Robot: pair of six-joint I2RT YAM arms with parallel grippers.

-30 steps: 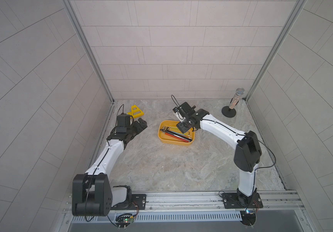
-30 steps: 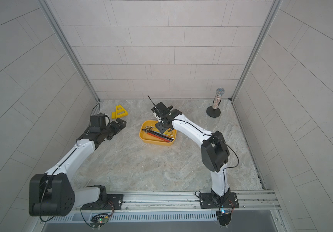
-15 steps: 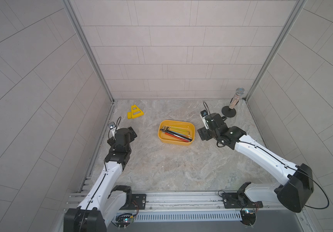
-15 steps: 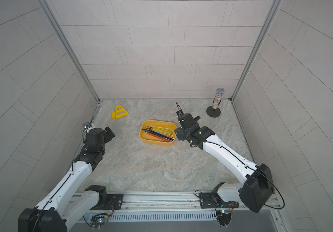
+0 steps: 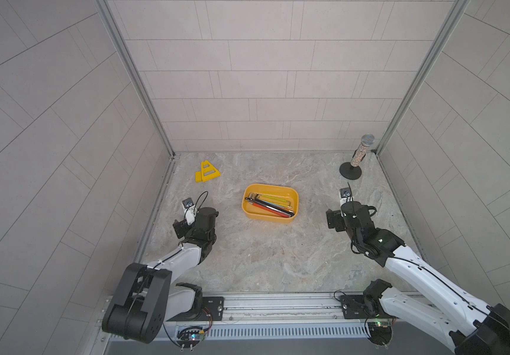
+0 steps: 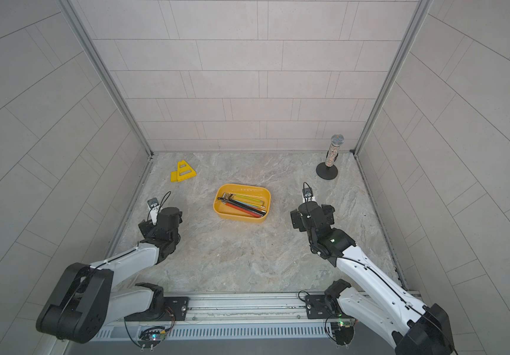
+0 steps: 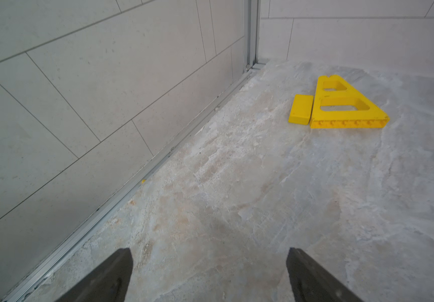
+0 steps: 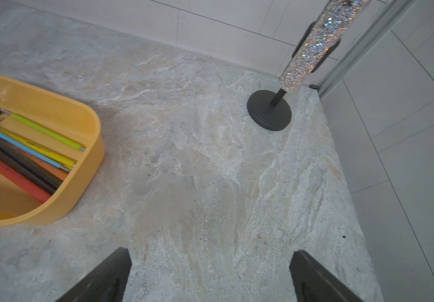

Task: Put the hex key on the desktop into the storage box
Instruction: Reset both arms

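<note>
Yellow-orange plastic storage box (image 5: 266, 216) sits mid-desktop (image 5: 263, 255) w/ a bundle of hex keys (image 5: 270, 204) lying inside it. Sleeves are black, red, orange, blue, yellow & green, all roughly parallel, bent ends toward one short wall. In both top views no key shows loose on the stone, so job looks done or v. near done. Bits of surface under the arms are hidden, so can't rule out a stray there.

left gripper (image 7: 209, 251): jaws wide apart, nothing btw them, over bare desktop near the side wall, well apart from box. right gripper (image 8: 210, 251): same, jaws spread & empty, over bare stone btw the box and the far corner.

Risks from here, as I judge:
- Box looks like light plastic & isn't fixed. An arm sweep clipping its wall could slide or tip it & spill keys out.
- Keys are piled loose, and the long ones reach nearly wall to wall. A hard knock might bounce a thin one over the low rim.
- Sparkly microphone (image 8: 315, 44) on its round black base (image 8: 269, 109) stands ahead of right gripper. It's tall, narrow & prob. top-heavy, so a forward reach or wide swing could topple it.
- Yellow triangular bracket (image 7: 346, 104) & small block (image 7: 301, 108) lie ahead of left gripper. Neither is a task item, so a mistaken pick would waste a cycle.
</note>
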